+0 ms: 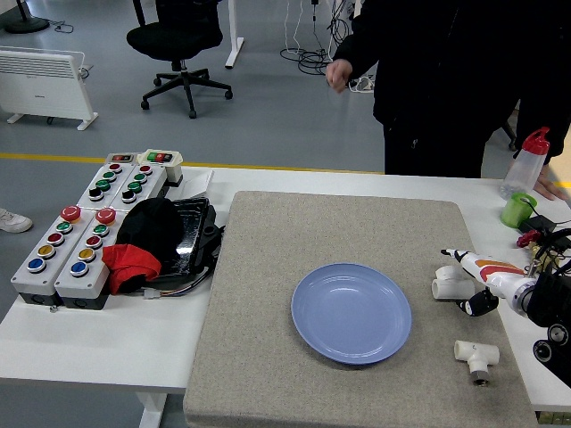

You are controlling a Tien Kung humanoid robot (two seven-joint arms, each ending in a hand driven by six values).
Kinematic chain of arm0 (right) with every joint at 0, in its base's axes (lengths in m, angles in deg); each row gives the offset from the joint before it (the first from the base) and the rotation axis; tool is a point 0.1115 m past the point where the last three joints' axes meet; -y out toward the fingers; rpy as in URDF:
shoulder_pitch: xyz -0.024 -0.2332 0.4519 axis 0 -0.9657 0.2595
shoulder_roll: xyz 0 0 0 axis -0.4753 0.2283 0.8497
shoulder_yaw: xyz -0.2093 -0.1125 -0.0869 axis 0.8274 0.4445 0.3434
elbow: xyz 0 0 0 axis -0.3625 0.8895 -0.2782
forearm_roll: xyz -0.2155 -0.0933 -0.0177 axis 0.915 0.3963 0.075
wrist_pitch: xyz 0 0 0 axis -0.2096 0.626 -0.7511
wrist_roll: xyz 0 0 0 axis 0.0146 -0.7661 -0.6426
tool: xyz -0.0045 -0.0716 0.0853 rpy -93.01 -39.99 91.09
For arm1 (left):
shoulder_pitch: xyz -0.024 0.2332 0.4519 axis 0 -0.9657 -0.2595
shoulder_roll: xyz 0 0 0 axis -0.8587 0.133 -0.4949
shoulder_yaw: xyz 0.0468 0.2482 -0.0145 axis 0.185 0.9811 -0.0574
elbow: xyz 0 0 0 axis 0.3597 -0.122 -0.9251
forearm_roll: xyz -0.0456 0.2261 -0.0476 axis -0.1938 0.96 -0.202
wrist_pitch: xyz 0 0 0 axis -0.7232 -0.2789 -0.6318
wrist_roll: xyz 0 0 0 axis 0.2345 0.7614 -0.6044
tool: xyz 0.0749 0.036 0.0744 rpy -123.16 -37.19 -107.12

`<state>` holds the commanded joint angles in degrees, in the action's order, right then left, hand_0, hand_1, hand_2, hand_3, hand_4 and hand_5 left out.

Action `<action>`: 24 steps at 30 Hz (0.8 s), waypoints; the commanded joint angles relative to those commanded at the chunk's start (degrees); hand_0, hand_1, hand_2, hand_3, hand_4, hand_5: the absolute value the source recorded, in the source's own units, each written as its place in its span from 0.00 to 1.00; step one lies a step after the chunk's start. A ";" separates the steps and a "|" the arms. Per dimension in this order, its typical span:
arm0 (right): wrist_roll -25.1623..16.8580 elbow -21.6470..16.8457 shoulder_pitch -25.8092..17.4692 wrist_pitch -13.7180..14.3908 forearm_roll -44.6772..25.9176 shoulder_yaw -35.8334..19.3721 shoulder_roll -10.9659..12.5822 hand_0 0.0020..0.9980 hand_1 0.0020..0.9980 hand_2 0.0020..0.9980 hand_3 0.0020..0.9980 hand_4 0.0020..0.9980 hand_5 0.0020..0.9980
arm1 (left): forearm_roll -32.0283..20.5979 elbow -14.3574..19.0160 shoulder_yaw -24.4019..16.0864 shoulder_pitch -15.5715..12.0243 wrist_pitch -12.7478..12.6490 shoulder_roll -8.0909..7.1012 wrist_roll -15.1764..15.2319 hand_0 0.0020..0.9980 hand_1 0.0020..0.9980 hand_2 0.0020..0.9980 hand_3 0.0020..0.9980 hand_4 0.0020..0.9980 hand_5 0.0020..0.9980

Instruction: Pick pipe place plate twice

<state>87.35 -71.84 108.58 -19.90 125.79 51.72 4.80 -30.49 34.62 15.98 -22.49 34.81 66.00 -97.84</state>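
The right hand (pixel 477 281) is reaching with spread fingers, holding nothing, beside a white pipe tee (pixel 449 282) lying right of the blue plate (pixel 351 312); another pipe tee (pixel 475 358) is lying nearer

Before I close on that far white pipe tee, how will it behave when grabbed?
Probably rigid and light: the far pipe tee looks like hard white plastic. Its smooth surface may slip between the right robot hand fingers, which are open around it. It lies on the grey mat, so it likely won't roll far if nudged.
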 joint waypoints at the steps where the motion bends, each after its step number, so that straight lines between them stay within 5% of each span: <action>1: 0.08 0.36 0.05 -0.06 0.03 0.00 -0.18 0.97 0.92 1.00 1.00 0.72 0.14 | -0.07 -0.03 0.08 0.00 0.05 -0.04 0.06 0.75 0.79 0.77 0.72 0.49 1.00; 10: 1.67 2.45 0.61 0.44 1.10 0.61 -1.40 0.89 0.88 0.97 0.98 0.71 0.14 | -0.01 0.00 0.01 0.10 0.02 -0.01 -0.01 0.75 0.79 0.77 0.72 0.49 1.00; 11: 1.67 2.49 0.62 0.50 1.12 0.61 -1.43 0.79 0.79 0.86 0.87 0.69 0.11 | 0.00 0.00 -0.01 0.10 0.02 0.00 -0.02 0.75 0.79 0.77 0.72 0.49 1.00; 24: -0.02 3.47 0.73 1.58 1.17 1.29 -2.32 0.71 0.72 0.76 0.81 0.66 0.09 | -0.14 -0.06 0.24 0.18 0.12 -0.08 0.07 0.75 0.79 0.77 0.72 0.49 1.00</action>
<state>87.33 -68.37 109.30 -18.31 126.95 53.01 2.48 -30.64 34.56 16.21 -22.31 34.93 65.92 -97.76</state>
